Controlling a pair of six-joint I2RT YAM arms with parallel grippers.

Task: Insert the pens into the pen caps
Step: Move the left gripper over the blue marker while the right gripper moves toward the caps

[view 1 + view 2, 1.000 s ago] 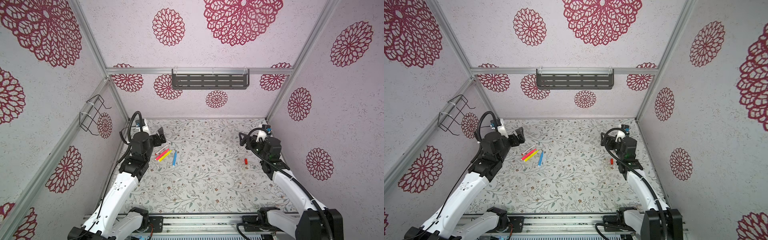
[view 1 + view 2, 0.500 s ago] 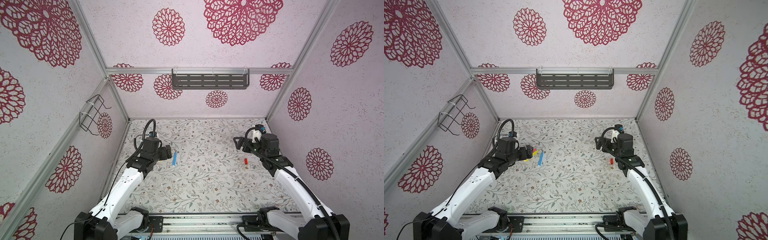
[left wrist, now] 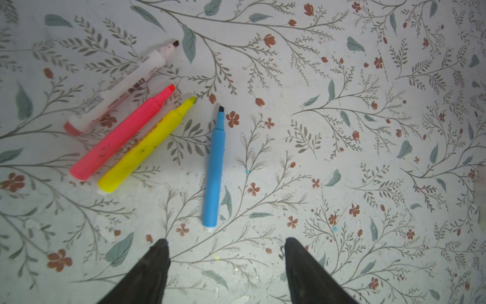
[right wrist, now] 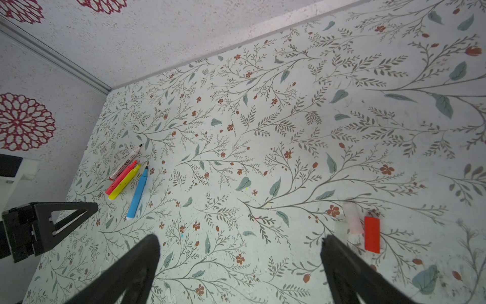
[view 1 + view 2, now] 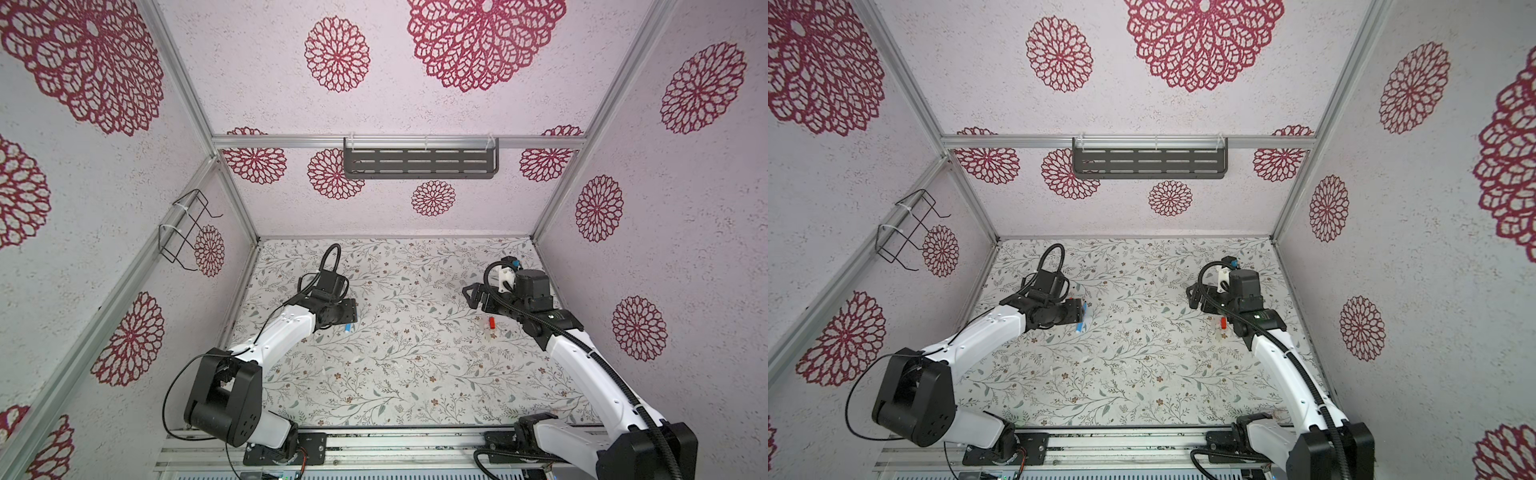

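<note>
Four uncapped pens lie side by side on the floral mat: white with a red end [image 3: 118, 86], pink [image 3: 121, 135], yellow [image 3: 146, 146] and blue [image 3: 215, 168]. My left gripper [image 3: 225, 240] hovers just short of the blue pen's back end, open, with bare mat between its fingers. In both top views it covers the pens, and only the blue pen [image 5: 347, 329] [image 5: 1082, 326] peeks out. A red pen cap [image 4: 372, 234] [image 5: 491, 322] and a pale pink cap [image 4: 352, 218] lie beside my right gripper [image 4: 239, 237] [image 5: 473, 297], which is open and empty.
A black slotted shelf [image 5: 419, 163] hangs on the back wall and a wire basket [image 5: 185, 228] on the left wall. Patterned walls close in the mat on three sides. A metal rail [image 5: 374, 449] runs along the front edge.
My left arm has swung down and forward over the pens, hiding most of them in the top views, and its jaws have narrowed. My right gripper has dropped slightly toward the mat.
</note>
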